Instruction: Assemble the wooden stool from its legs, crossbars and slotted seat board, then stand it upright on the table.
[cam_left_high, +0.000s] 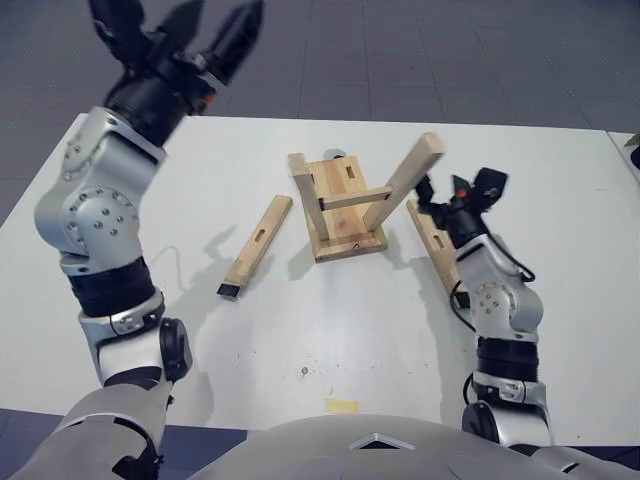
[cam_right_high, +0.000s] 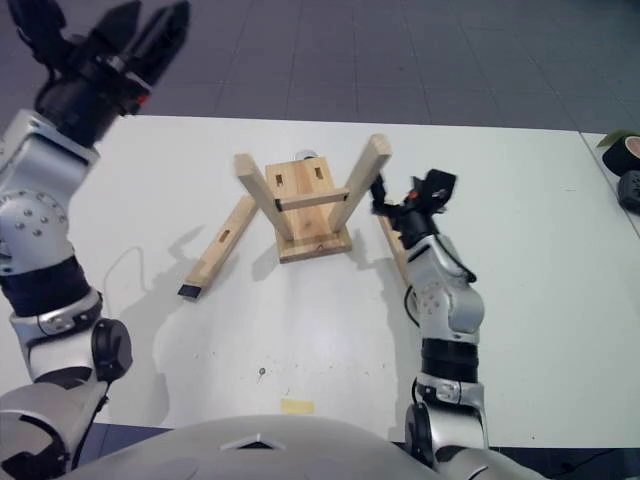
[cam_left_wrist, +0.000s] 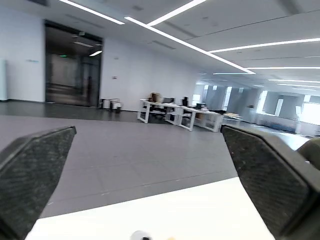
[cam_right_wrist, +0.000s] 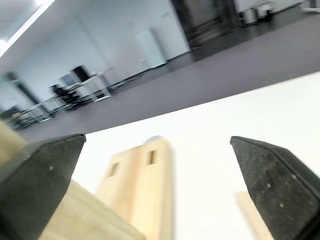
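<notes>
Currently a scrap of yellow tape (cam_left_high: 340, 406) is lying near the front edge of the white table (cam_left_high: 180, 380). Farther in, on the left, one loose leg (cam_left_high: 257, 245) is lying flat with its dark foot pad pointing toward the robot. On the right, a second loose leg (cam_left_high: 432, 242) is lying flat, partly under the right gripper (cam_left_high: 452, 192). That gripper is hovering low with its fingers (cam_right_wrist: 35, 185) spread apart and holding nothing, just beside the tilted leg (cam_left_high: 408, 178); I cannot tell whether it is touching it. At table centre the seat board (cam_left_high: 345, 242) is lying flat, with an upright leg (cam_left_high: 305, 195) and the tilted leg rising from it and a crossbar (cam_left_high: 355, 198) bridging the two. Farthest off, the left gripper (cam_left_high: 190, 35) is hanging raised high over the far left edge, fingers wide apart and empty.
</notes>
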